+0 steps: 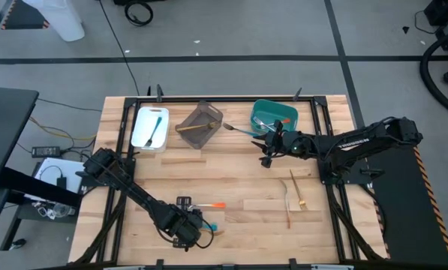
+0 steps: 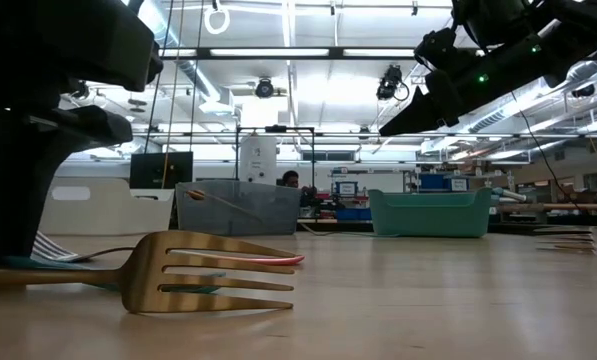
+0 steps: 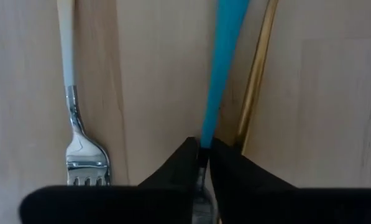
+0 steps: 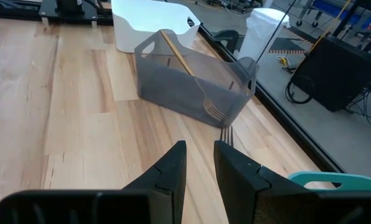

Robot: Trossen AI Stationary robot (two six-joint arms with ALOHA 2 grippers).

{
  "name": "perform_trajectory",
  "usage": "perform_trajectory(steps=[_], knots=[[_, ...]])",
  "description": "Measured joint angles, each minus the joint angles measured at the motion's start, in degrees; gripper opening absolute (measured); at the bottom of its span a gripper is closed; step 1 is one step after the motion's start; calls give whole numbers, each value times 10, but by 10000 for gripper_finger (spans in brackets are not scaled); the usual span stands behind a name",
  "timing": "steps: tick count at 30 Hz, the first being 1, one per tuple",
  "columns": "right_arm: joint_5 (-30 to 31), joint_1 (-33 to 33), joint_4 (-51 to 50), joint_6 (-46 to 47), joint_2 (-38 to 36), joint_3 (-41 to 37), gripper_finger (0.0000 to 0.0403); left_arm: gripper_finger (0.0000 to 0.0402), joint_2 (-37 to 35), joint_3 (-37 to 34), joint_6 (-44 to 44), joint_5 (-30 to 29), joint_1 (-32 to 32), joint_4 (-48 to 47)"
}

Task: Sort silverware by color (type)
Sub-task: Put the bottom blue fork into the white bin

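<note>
My left gripper [image 1: 186, 226] stands at the table's near edge, shut on a blue-handled fork [image 3: 222, 68]. Beside that fork lie a gold fork [image 2: 208, 272] and a metal fork [image 3: 73, 124] with a pale and orange handle [image 1: 212, 204]. My right gripper [image 1: 269, 152] hovers open above the table, just near of the teal bin [image 1: 275, 114], touching nothing. Two tan utensils [image 1: 291, 187] lie flat on the table's right part. The grey-brown bin [image 4: 191, 81] holds a tan fork leaning on its wall. A fork [image 1: 239, 129] lies between the grey-brown and teal bins. My left gripper pinches the blue-handled fork between its two fingers [image 3: 235, 174] where the blue handle meets the metal neck [image 3: 205, 140]. The fingers come from above, pointing down. The handle runs away from the fingers, low over the wood; whether it is lifted I cannot tell.
The white bin [image 1: 150, 127] at the far left holds one utensil. All three bins stand in a row along the far edge. Bare wood lies in the middle of the table between the two arms. Black rails frame the table's sides.
</note>
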Motion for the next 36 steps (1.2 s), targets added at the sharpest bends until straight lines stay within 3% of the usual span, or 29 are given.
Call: perform_trajectory(steps=[5,23,36], knots=[[0,0,-1,0,0,0,93,25,0,0,0,-2,0,0],[-2,0,-4,7,0,0,93,25,-11,-2,-21,-4,17,-7],[-29,4,-15,21,6,0,93,25,-91,-2,-30,-59,66,-86]])
